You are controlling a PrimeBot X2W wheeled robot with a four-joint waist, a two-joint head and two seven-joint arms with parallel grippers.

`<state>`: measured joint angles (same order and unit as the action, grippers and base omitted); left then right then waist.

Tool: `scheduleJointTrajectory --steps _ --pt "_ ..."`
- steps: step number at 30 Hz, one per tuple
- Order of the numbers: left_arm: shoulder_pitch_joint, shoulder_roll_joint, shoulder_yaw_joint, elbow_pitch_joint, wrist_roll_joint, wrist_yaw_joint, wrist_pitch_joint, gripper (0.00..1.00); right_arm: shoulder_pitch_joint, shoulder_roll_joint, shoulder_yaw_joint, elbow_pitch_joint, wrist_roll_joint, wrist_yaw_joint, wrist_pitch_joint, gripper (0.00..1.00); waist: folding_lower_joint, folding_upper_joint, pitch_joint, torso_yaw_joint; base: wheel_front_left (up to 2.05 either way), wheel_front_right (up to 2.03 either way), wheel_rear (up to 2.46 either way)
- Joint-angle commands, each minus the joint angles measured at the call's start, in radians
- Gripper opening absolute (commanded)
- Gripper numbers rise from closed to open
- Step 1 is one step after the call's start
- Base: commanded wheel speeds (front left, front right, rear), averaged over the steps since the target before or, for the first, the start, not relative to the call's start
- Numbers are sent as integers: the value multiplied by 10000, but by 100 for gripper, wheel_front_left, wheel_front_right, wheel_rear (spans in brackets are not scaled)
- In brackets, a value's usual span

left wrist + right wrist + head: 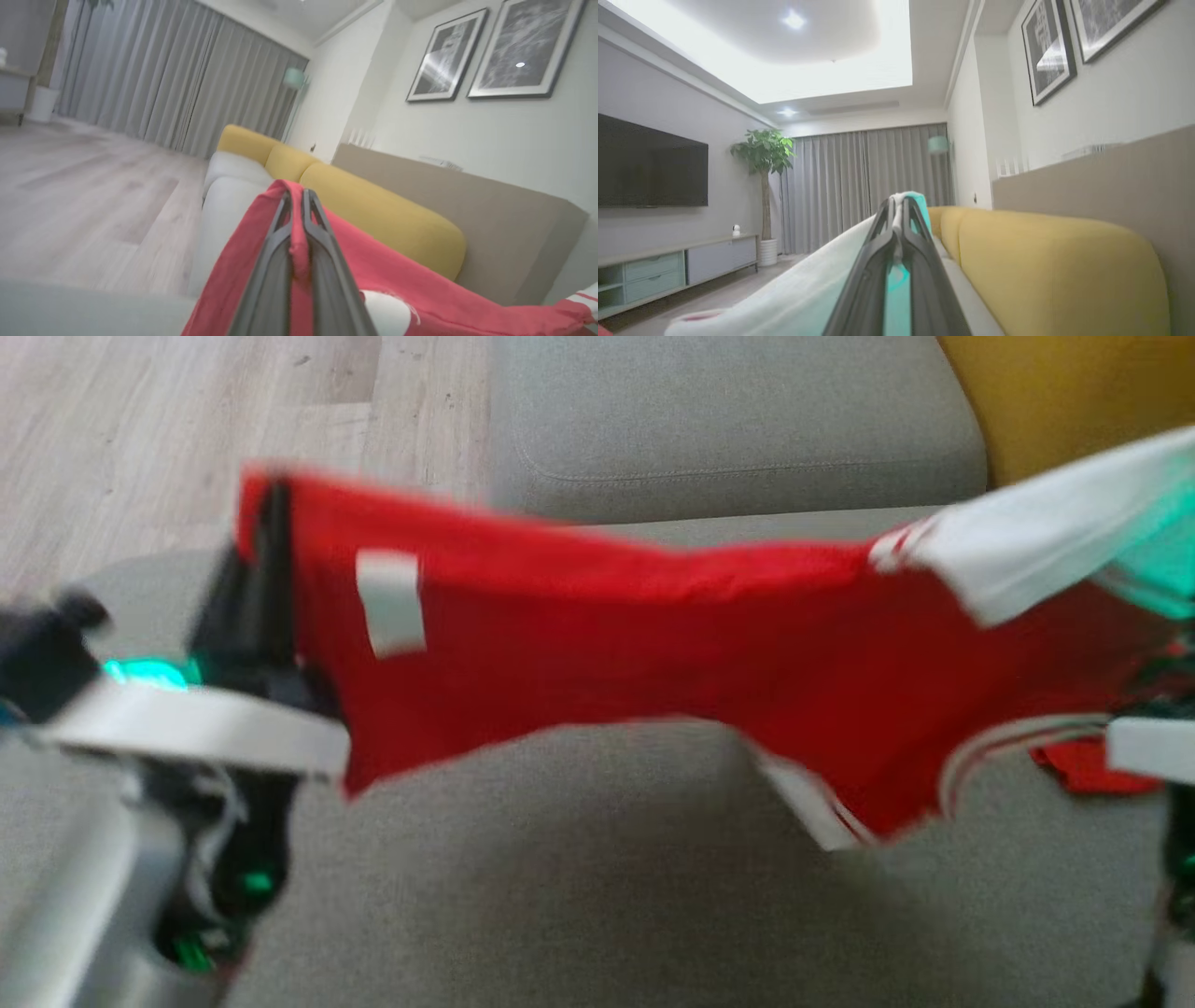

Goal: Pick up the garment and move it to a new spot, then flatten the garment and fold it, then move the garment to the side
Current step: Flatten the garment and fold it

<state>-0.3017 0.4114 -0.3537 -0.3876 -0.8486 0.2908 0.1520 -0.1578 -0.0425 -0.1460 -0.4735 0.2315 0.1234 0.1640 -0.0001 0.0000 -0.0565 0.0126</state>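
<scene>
Over the grey sofa seat point(597, 915) I've got the red garment point(653, 644) hanging clear, stretched left to right, so I'd call this the carry to a new spot. My left claw point(295, 193) pinches its red edge and my right claw point(901, 199) pinches the white sleeve point(1027, 551). Next I'll need to lower it flat with both ends taut.
</scene>
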Motion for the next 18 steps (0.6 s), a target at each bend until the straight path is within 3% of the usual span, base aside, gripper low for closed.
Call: scheduleJointTrajectory --steps 1,9,14,18 --pt "-1057 499 528 -604 227 49 258 0 -661 -77 135 -699 -131 73 278 0 1 0 7 19 0 0 0" --pt "-2841 860 254 -802 467 58 1416 0 -1638 -102 -293 -1502 -184 73 1321 0 1 0 386 61 0 0 0" --pt "-3908 830 -87 126 640 -176 1812 0 -2568 -361 -149 -610 -230 73 1733 0 1 0 1291 24 0 0 0" --pt "-5217 835 -322 1508 1081 -534 1871 0 -4139 -710 154 834 -399 73 1514 0 1 0 2128 -69 0 0 0"
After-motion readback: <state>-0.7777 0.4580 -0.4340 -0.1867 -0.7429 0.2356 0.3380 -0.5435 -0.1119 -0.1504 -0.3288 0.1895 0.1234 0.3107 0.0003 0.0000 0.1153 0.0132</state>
